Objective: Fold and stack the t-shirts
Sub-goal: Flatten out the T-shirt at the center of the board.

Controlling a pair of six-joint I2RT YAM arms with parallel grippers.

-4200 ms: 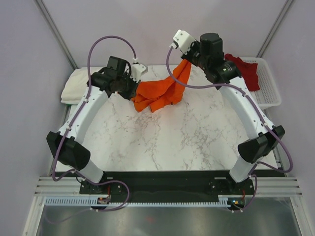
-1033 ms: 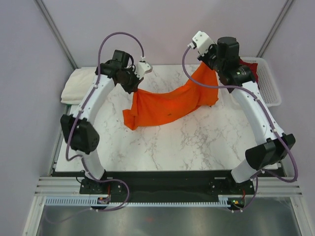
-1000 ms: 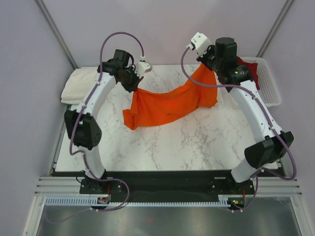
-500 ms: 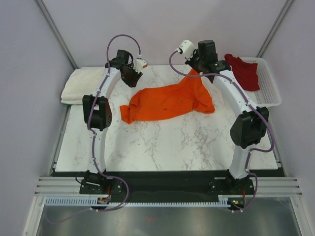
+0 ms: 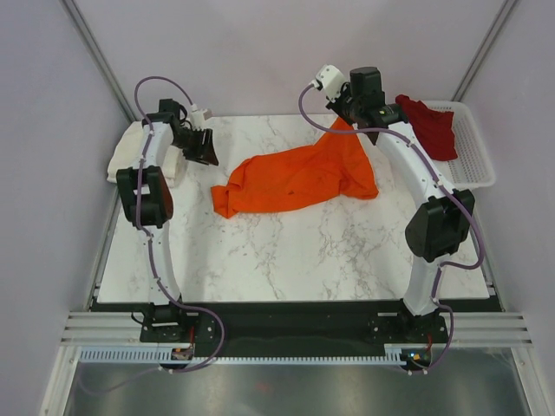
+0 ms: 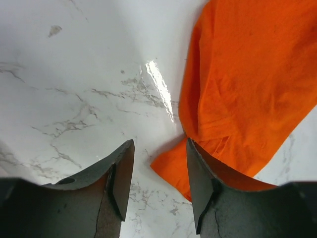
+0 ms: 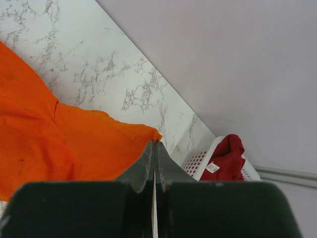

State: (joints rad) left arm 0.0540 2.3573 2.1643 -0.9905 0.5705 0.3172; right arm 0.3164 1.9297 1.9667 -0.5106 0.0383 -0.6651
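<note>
At 12 o'clock our right end effector [image 7: 155, 145] pinches the orange shirt [image 5: 295, 178]; our left end effector [image 6: 159, 144] is spread, empty. Bunched cloth may spoil our fold.

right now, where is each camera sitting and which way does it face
top external: above and behind the robot, looking down on the table; left gripper and right gripper both show.
left wrist: behind the open left gripper, facing down at the orange t-shirt.
right wrist: behind the shut right gripper, facing out to the dark red t-shirt in the basket.
shared: all three see the orange t-shirt.
</note>
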